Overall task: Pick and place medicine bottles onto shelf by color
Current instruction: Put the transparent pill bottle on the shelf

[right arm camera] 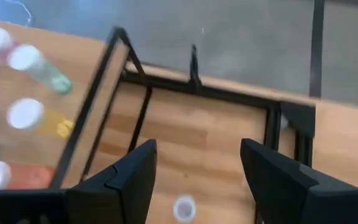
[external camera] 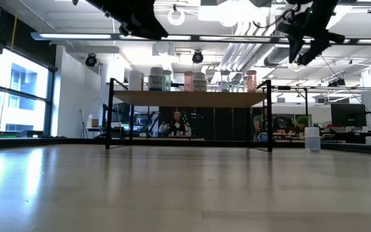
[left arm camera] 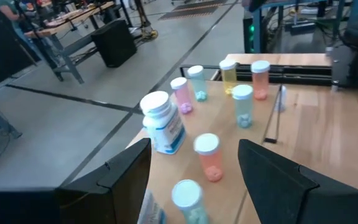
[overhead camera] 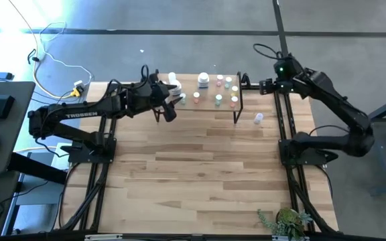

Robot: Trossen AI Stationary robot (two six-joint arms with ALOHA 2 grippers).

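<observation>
The left arm stretches rightward at the table's far side, its gripper [overhead camera: 171, 100] raised, fingers spread. The right arm bends back to the far right corner, its gripper [overhead camera: 268, 85] also spread

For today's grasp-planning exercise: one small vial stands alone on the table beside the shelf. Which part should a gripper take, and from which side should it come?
Take the lone vial around its body just under the white cap, coming straight down from above. It stands upright on bare table, clear of the shelf leg, so fingers can close across it. The right gripper, open, is nearer.
</observation>
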